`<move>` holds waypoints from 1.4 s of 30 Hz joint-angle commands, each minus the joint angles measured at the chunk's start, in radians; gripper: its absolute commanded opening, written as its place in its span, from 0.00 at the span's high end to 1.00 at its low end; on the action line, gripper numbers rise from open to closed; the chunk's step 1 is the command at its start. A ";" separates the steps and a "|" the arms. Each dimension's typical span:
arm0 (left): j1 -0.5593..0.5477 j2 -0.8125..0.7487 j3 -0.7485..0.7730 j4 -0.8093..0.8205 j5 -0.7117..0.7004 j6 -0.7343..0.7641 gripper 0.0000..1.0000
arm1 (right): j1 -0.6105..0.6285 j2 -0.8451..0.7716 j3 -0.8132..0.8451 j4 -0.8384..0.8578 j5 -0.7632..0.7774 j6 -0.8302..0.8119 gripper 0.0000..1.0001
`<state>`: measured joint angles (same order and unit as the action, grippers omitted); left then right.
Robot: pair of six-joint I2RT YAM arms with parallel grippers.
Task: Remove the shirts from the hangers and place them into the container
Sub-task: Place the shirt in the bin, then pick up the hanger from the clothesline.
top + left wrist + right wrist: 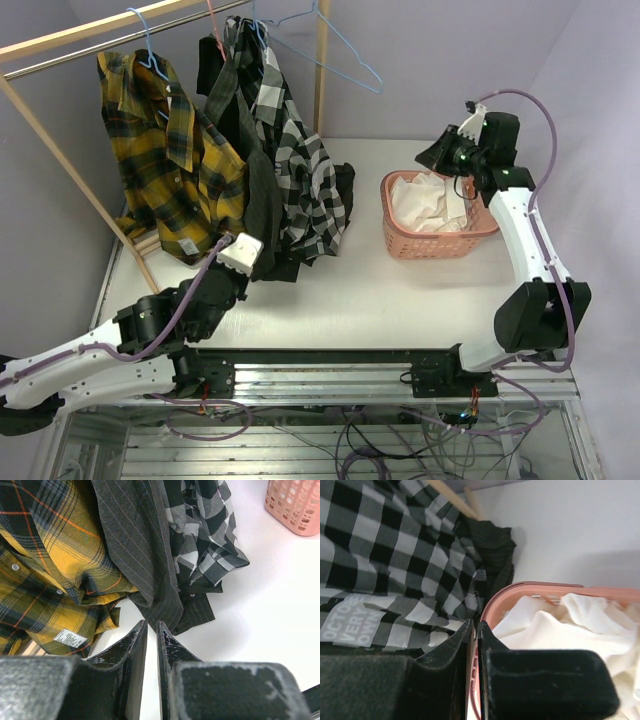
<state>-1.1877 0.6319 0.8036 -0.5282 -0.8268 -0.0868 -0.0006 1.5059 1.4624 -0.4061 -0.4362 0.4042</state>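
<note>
- The left claw (151,625) has its jaws nearly together, with only a slit between them, and it grips nothing. The pinstriped shirt (140,555) hangs at its 12 o'clock.
- The right claw (474,624) is also nearly closed and empty. The container (530,587) rim is at its 2 o'clock, with the white shirt (555,625) heaped inside.
- The shirts look light, limp and a little slippery. A pinch at the collar or shoulder fold should probably lift one off its wire better than a pinch at the hem.
- In the top view, the yellow plaid shirt (170,160) is at 11 o'clock from the left claw and the checked shirt (300,165) at 1 o'clock. Both are on hangers (147,50), with their hems hanging free.
</note>
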 commanded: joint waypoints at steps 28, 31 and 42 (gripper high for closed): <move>0.005 0.011 0.002 0.019 -0.026 -0.002 0.76 | -0.071 0.153 -0.392 0.152 0.119 0.070 0.94; 0.005 0.008 0.003 0.020 -0.025 -0.002 0.75 | -0.084 0.203 -0.409 0.172 0.130 0.090 0.95; 0.005 0.001 0.002 0.022 -0.032 -0.003 0.71 | -0.091 0.085 -0.299 0.129 0.129 0.048 0.81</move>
<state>-1.1877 0.6369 0.8036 -0.5278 -0.8436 -0.0864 -0.0860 1.7027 1.0710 -0.2550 -0.3283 0.4965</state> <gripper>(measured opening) 0.275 0.157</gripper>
